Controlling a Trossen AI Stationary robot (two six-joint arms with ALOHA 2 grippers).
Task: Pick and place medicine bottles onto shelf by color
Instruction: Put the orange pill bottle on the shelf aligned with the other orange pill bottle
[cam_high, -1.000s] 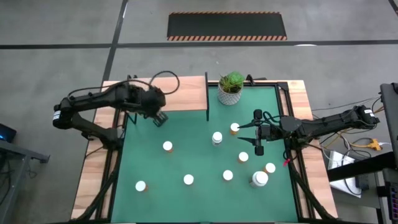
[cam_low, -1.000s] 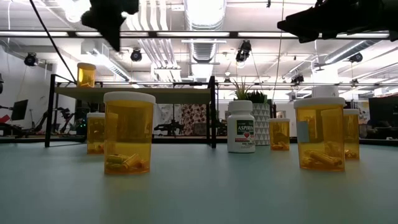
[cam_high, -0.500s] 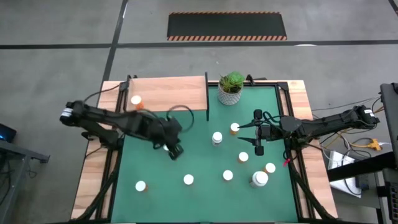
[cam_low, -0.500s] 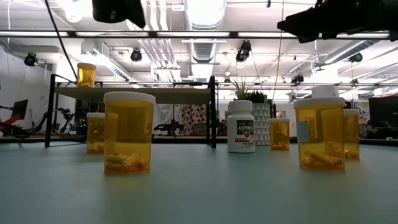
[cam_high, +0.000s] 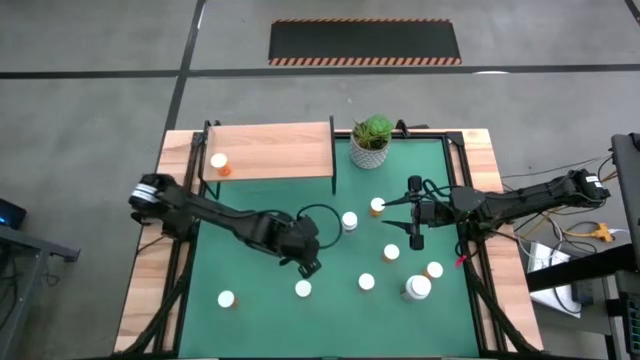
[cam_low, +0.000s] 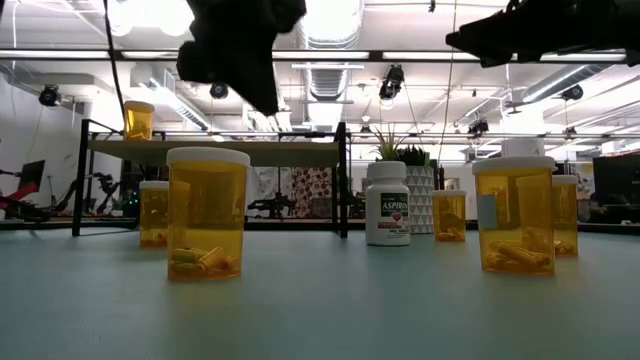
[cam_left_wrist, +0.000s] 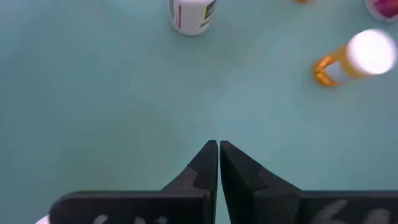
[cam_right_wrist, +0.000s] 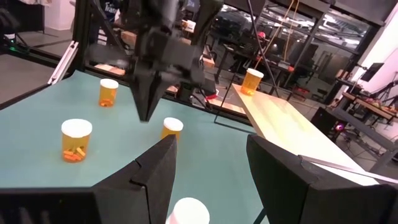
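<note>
Green mat (cam_high: 250, 280) with scattered bottles (cam_high: 303, 289)

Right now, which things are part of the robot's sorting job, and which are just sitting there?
For the job:
- orange bottles on the mat
- white aspirin bottle
- shelf, one orange bottle on it
- left hand, shut, empty, over the mat
- right hand, open, waiting

Just sitting there:
- plant
- green mat

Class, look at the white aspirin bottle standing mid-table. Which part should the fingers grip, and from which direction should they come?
Probably the straight round body of the aspirin bottle, just below its white cap, coming down from above. It stands upright with nothing touching it, so opposite sides of the body are free to close on.
</note>
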